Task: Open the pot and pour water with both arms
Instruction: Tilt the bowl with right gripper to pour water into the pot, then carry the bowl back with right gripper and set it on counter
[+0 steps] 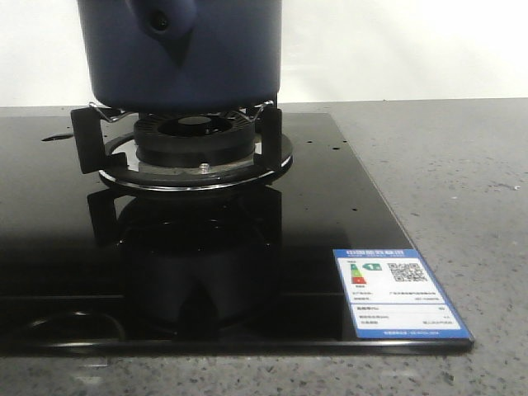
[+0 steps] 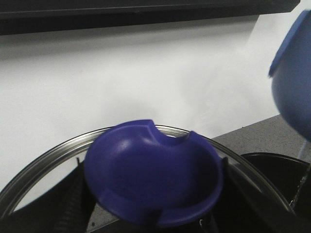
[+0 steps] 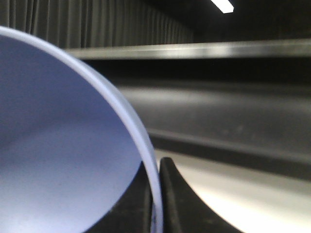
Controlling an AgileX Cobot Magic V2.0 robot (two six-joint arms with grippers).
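The dark navy pot (image 1: 186,58) stands on the burner, its top cut off by the frame; its side stub with the round hole (image 1: 162,22) faces me. Neither gripper shows in the front view. In the left wrist view my left gripper (image 2: 155,216) is shut on the blue knob (image 2: 153,174) of a glass lid with a metal rim (image 2: 43,160), held away from the pot. The pot's dark opening (image 2: 272,179) lies beyond the lid. My right gripper (image 3: 156,204) is shut on the rim of a lighter blue bowl (image 3: 63,145), which also shows tilted above the pot in the left wrist view (image 2: 294,77).
The burner (image 1: 194,140) with black pan supports (image 1: 87,140) sits on a glossy black cooktop (image 1: 66,247). A blue-edged energy label (image 1: 400,293) is at the cooktop's front right corner. Grey stone counter (image 1: 445,165) lies to the right, a white wall behind.
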